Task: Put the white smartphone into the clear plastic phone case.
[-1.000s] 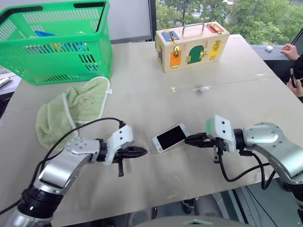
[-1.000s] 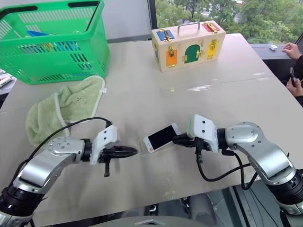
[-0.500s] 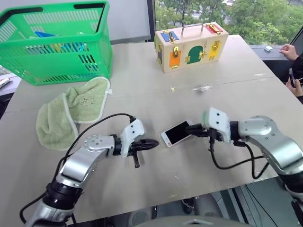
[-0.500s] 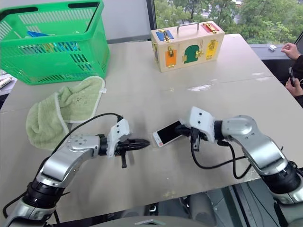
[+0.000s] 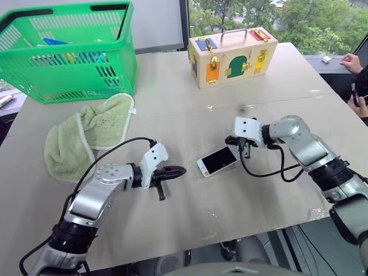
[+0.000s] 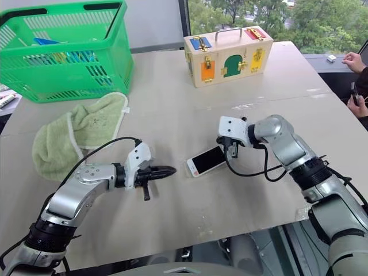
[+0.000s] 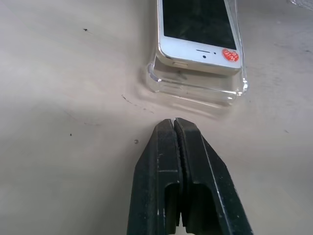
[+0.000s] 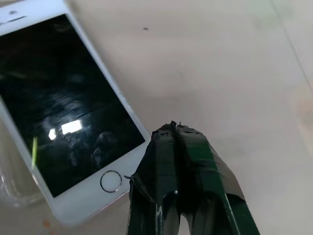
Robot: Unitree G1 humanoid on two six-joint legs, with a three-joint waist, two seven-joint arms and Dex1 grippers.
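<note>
White smartphone [image 7: 198, 34] half-seated atop clear plastic phone case [image 7: 195, 85]. Left gripper [image 7: 175, 122] and right gripper [image 8: 173, 128] flank phone, fingers pressed together (nothing held). Next, likely: press phone flush.

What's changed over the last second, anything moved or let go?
The right gripper, shut, swung from the white smartphone's near-right end up to its far side, above the home-button end. The phone shifted slightly toward the right, lying on the clear plastic phone case, not fully seated. The left gripper, shut, edged closer to the case. Nothing is gripped. Basket, towel and wooden box unchanged.
</note>
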